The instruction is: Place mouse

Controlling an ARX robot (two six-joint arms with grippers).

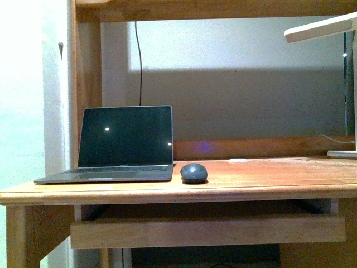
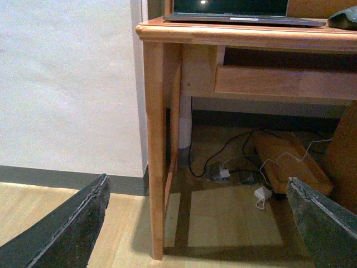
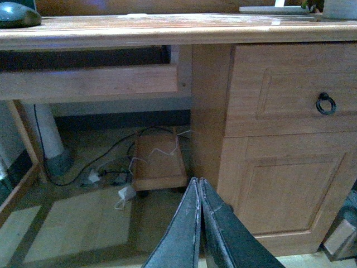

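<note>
The small dark grey-blue oval mouse (image 1: 193, 172) rests on the wooden bench (image 1: 268, 178) beside the laptop (image 1: 120, 146), seemingly placed. Left tool (image 2: 195, 223) gapes wide, right tool (image 3: 199, 223) is closed empty; next, both likely stay low, clear.

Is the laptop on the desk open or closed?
Open: the laptop's lid stands upright behind its keyboard, dark screen facing forward, beside the mouse.

A wooden desk (image 1: 262, 173) stands against a pale grey wall (image 1: 240, 100), its hutch frame (image 1: 89, 72) rising at the left and a shallow tray (image 1: 206, 231) hanging beneath the top. An open laptop (image 1: 124, 139), screen dark, sits on the desk. A white lamp (image 1: 323, 28) reaches in from the right, throwing a bright band high on the wall. A black cable (image 1: 138, 61) hangs down the wall. Below, a drawer with a ring pull (image 3: 326, 104) tops a cabinet door (image 3: 290, 195); cords and plugs (image 2: 228, 167) lie on the light wood floor (image 2: 134, 223).
</note>
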